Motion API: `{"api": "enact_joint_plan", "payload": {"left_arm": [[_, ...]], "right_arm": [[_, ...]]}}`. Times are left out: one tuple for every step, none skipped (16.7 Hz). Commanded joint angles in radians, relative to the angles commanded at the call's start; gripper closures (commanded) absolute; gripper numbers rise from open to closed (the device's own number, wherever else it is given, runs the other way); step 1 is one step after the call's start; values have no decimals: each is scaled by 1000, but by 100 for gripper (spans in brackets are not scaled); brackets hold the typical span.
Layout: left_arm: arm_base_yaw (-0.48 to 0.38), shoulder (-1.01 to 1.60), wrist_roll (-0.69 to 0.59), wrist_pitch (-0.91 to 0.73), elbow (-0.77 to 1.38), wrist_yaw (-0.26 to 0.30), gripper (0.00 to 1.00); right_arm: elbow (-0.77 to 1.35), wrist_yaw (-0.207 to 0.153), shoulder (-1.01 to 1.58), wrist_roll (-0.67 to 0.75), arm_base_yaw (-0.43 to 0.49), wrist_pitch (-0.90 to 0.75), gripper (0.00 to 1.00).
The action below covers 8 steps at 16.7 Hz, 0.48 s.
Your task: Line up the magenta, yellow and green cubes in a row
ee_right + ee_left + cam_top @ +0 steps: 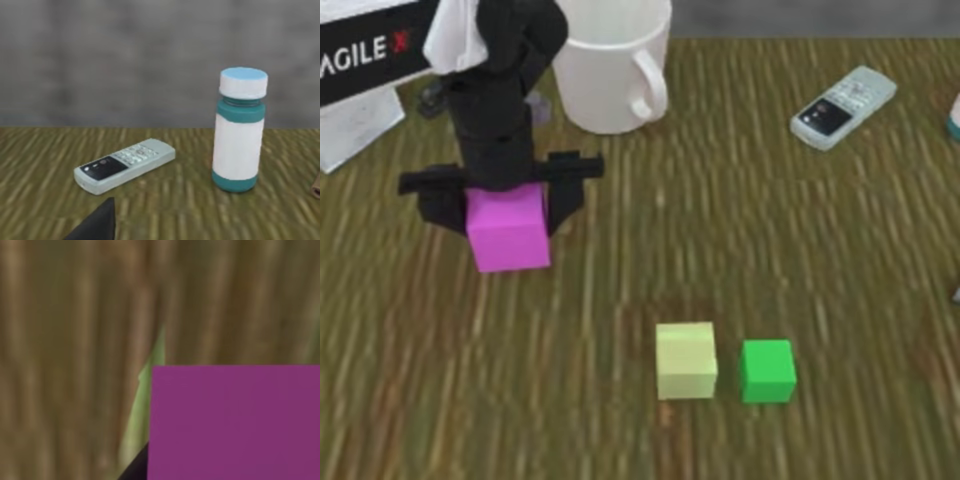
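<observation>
While left claw [502, 205] grips magenta cube [508, 232], mug [610, 65] behind.

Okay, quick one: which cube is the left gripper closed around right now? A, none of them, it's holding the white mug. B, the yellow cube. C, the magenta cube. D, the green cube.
C. In the top view the left gripper has its fingers on either side of the magenta cube, while the yellow cube and green cube sit side by side, untouched, nearer the table's front.
</observation>
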Motion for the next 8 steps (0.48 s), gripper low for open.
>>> {"api": "enact_joint_plan", "payload": {"left_arm": [[-12,-14,-8,2,-14,0,100],[-34,-37,-20,5,-38,0,100],[-63,-67,-37,7,-71,-1,100],[-95,-102,-56,11,-109,-1,100],[-130,-138,-78,14,-151,-1,100],[-164,-176,-101,18,-194,-1,100],[-196,-211,-122,21,-233,-2,100],[-224,-240,-141,23,-263,-2,100]], "right_arm": [[0,0,0,0,0,0,0],[0,0,0,0,0,0,0],[0,0,0,0,0,0,0],[0,0,0,0,0,0,0],[0,0,0,0,0,0,0],[0,0,0,0,0,0,0],[0,0,0,0,0,0,0],[0,0,0,0,0,0,0]]}}
